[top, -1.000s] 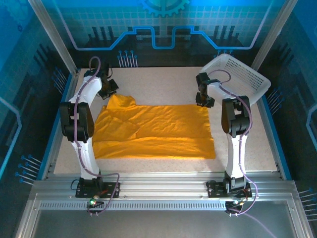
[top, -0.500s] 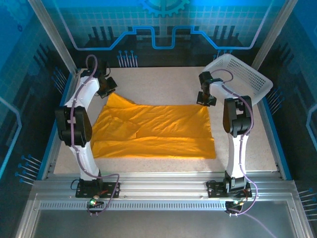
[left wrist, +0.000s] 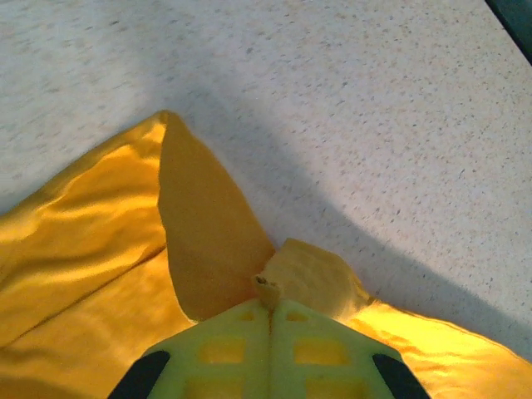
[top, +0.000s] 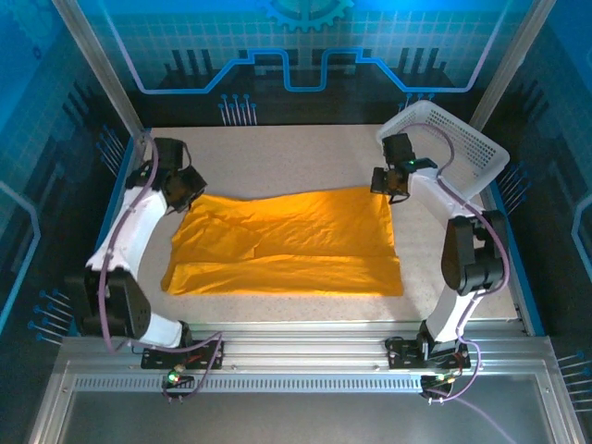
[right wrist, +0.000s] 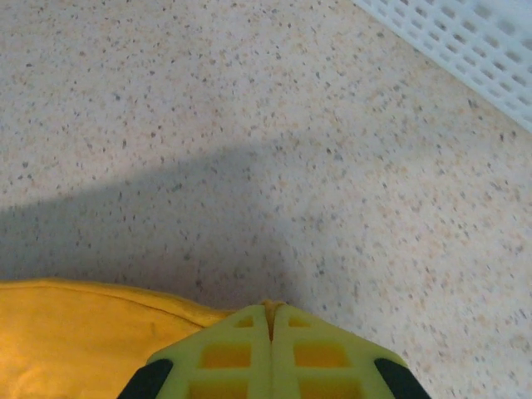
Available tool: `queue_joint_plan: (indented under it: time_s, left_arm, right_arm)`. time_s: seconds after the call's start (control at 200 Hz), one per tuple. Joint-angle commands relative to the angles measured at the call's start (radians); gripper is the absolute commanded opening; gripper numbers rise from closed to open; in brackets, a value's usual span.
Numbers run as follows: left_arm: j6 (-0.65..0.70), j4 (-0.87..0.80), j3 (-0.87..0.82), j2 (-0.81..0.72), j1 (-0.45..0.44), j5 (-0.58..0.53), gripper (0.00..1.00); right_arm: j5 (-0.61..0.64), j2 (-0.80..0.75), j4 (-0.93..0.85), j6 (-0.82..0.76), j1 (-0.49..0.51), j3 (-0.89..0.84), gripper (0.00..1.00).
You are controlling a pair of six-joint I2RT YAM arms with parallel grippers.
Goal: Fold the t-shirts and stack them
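One orange-yellow t-shirt (top: pixel 287 239) lies spread across the middle of the table, folded lengthwise with loose creases. My left gripper (top: pixel 188 191) is shut on its far left corner; in the left wrist view a pinch of cloth (left wrist: pixel 274 293) pokes out between the closed green fingers (left wrist: pixel 233 349), with the t-shirt (left wrist: pixel 83 249) trailing away to the left. My right gripper (top: pixel 392 185) is shut on the far right corner; the right wrist view shows a sliver of cloth at the fingertips (right wrist: pixel 272 310) and the t-shirt (right wrist: pixel 75 341) running off to the lower left.
A white mesh basket (top: pixel 462 143) sits tilted at the back right corner, just behind the right gripper; its wall (right wrist: pixel 465 41) crosses the top right of the right wrist view. Speckled tabletop (top: pixel 277 157) lies bare behind the t-shirt, with blue side rails (top: pixel 116 199) at both edges.
The right gripper has shut on the far right corner. Both arms have swung outward and forward, and the raised far left corner has gone up further, so the far edge now hangs higher and wider.
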Motion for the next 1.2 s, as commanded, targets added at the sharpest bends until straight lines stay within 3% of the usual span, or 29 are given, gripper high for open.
queue_joint_plan:
  time_s: [0.0, 0.385, 0.805, 1.195]
  left_arm:
    - [-0.065, -0.058, -0.109, -0.134, -0.005, -0.102, 0.00]
    - [-0.262, -0.237, -0.434, -0.450, -0.002, -0.199, 0.00]
    - [-0.243, -0.306, -0.420, -0.481, -0.002, -0.273, 0.00]
    - [-0.297, -0.350, -0.495, -0.492, -0.007, -0.186, 0.00]
  right_arm:
    - [-0.001, -0.101, -0.009, 0.021, 0.016, -0.100, 0.00]
    - [0.007, -0.293, -0.075, 0.074, 0.027, -0.362, 0.00]
    - [0.054, -0.417, -0.191, 0.079, 0.100, -0.422, 0.00]
    - [0.148, -0.393, -0.271, 0.146, 0.144, -0.483, 0.00]
